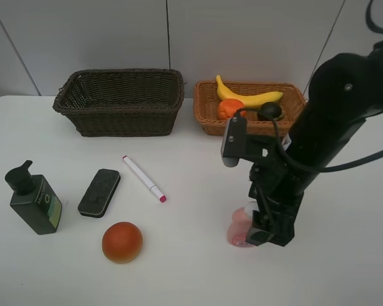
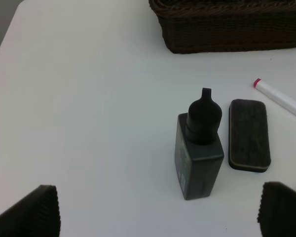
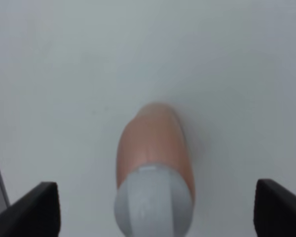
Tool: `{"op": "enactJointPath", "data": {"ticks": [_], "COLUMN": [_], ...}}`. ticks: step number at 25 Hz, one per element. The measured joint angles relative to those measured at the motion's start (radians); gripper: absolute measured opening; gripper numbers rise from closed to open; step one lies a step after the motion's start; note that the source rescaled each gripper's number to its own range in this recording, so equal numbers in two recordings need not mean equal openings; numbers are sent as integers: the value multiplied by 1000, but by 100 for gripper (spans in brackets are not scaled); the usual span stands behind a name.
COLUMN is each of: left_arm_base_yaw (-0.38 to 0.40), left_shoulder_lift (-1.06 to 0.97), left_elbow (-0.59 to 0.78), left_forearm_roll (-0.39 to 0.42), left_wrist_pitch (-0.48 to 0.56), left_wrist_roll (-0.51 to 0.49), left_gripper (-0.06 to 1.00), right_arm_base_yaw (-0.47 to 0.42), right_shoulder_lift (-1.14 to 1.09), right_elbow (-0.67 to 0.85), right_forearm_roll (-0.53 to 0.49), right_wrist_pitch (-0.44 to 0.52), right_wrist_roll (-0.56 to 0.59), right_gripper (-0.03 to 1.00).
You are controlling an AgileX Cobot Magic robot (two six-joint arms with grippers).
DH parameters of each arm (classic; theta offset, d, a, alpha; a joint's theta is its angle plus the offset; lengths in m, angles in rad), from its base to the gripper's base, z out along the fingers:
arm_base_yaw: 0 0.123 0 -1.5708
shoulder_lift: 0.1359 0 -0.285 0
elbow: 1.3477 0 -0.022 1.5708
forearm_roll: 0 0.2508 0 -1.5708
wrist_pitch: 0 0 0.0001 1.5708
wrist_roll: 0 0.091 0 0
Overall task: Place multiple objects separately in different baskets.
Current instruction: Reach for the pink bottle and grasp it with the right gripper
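My right gripper (image 1: 263, 231) hangs open over the pink bottle (image 1: 237, 227), which stands on the table. In the right wrist view its fingers (image 3: 37, 207) flank the pink bottle (image 3: 150, 148) without touching it. The light basket (image 1: 210, 123) holds the banana (image 1: 250, 97), tangerine (image 1: 228, 109) and dark green fruit (image 1: 270, 110). The dark basket (image 1: 124, 120) looks empty. On the left lie the pump bottle (image 1: 35, 201), eraser (image 1: 99, 192), marker (image 1: 142, 178) and red-orange ball (image 1: 122, 241). My left gripper (image 2: 160, 217) is open off to the side, facing the pump bottle (image 2: 200, 153).
Both baskets stand side by side against the back wall. The left wrist view also takes in the eraser (image 2: 249, 134), the marker (image 2: 281, 98) and the dark basket (image 2: 227, 29). The table's left edge (image 2: 5, 42) runs well away from the pump bottle.
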State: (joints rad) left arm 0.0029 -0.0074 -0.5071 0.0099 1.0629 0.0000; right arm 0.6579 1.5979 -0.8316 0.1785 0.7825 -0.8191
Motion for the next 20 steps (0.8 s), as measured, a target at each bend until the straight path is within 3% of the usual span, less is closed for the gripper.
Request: {"op": "enactJointPath", "data": {"ticks": [14, 18, 20], "left_arm_base_yaw": [0, 0, 0], "left_shoulder_lift": [0, 0, 0], "left_elbow": [0, 0, 0], "left_forearm_roll": [0, 0, 0], "left_wrist_pitch": [0, 0, 0], "left_wrist_roll": [0, 0, 0], "left_gripper": [100, 100, 100], "right_arm_base_yaw": [21, 21, 21], "right_shoulder_lift": [106, 109, 109], "right_elbow": [1, 1, 1], "right_forearm_roll": [-1, -1, -1], "right_wrist_pitch": [-71, -71, -70], "right_wrist_roll": [0, 0, 0], "right_gripper": [96, 82, 63]}}
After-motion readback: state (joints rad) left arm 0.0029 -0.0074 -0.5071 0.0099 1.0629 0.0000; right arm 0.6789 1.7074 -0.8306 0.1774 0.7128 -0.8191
